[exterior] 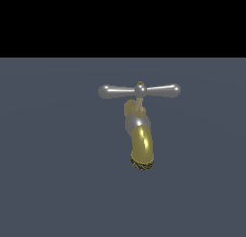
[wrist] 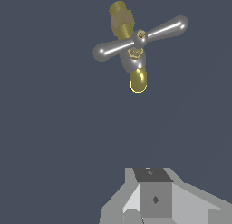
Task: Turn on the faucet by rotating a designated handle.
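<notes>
The faucet (exterior: 142,144) stands alone on the dark grey floor, its brass-gold spout curving down to a dark mesh tip, with a silver collar above. On top lies the handle (exterior: 139,90), a silver crossbar that sits level in the exterior view, with two tapered arms and a ball hub. The wrist view looks down on the faucet (wrist: 138,78) and on the handle (wrist: 140,38), which runs slantwise across the gold body. My gripper (wrist: 152,174) shows only in the wrist view, well away from the handle. Its fingers are together and nothing is between them.
A flat, dark grey floor (exterior: 57,183) surrounds the faucet. Beyond its far edge is a black background.
</notes>
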